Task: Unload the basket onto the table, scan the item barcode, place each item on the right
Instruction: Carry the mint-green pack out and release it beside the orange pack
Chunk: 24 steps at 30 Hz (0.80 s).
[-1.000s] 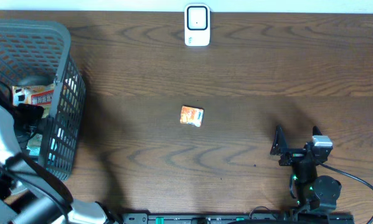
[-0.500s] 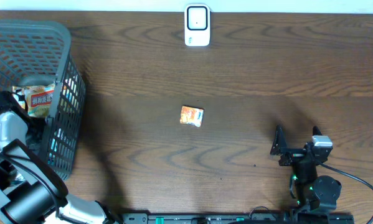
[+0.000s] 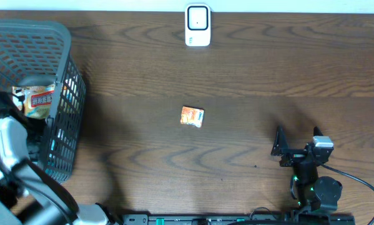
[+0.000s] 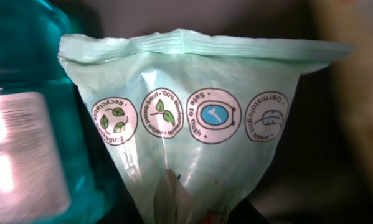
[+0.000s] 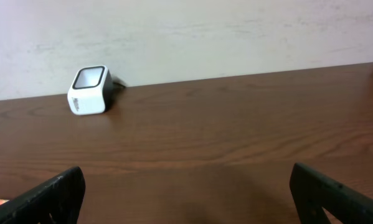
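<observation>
- Step, likely: picking from basket [image 3: 65, 75], nine o'clock.
- My left pincer: fingers unseen, close against green pouch [image 4: 192, 124]; clenched or not, cannot tell.
- My right pincer [image 5: 186, 183]: released.
- Next: lift it, barcode toward scanner [image 3: 198, 25], twelve o'clock.

From above, light falls evenly on the dark brown wooden table [image 3: 236, 75], with soft grey shadows at 4 o'clock and beside the grey plastic mesh basket [image 3: 68, 94] at 8 o'clock. The white box-shaped scanner [image 3: 198, 25] at 12 o'clock is almost washed out. The pale grey robot arm [image 3: 5, 144] at 8 o'clock is blurred.

The left wrist view is dim. The pale green plastic pouch [image 4: 198, 74] is sharp at 12 o'clock and soft at 6. Glare whitens the silver label [image 4: 18, 149] at 9 o'clock.

The right wrist view is bright. The cream wall [image 5: 236, 31] is evenly lit, and the two black fingers [image 5: 49, 196] at 7 and 5 o'clock are out of focus.
</observation>
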### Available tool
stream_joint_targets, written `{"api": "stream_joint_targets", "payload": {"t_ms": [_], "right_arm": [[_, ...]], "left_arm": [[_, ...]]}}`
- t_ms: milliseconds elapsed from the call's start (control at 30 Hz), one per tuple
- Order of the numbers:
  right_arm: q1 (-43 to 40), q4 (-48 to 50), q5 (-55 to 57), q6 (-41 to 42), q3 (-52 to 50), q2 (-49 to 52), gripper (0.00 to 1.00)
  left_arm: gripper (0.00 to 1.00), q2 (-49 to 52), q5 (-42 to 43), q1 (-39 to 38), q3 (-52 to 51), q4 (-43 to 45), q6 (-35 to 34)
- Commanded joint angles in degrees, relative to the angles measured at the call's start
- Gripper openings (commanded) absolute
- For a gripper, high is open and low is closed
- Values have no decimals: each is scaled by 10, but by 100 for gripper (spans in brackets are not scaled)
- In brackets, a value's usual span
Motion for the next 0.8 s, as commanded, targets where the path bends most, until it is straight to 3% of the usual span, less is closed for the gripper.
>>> {"api": "stream_joint_targets", "payload": {"t_ms": [0, 233, 367, 633, 767], "right_arm": [[3, -2, 3, 5, -1, 0, 99], [3, -2, 3, 5, -1, 0, 99], [3, -2, 3, 4, -1, 0, 99], [3, -2, 3, 4, -1, 0, 99], [3, -2, 3, 5, -1, 0, 99]], "left_arm": [[20, -106, -1, 0, 68, -13, 3], [20, -298, 65, -8, 113, 10, -29], [20, -381, 130, -56, 113, 46, -50], [20, -384, 148, -305, 113, 54, -47], [20, -313, 79, -459, 113, 40, -10]]}}
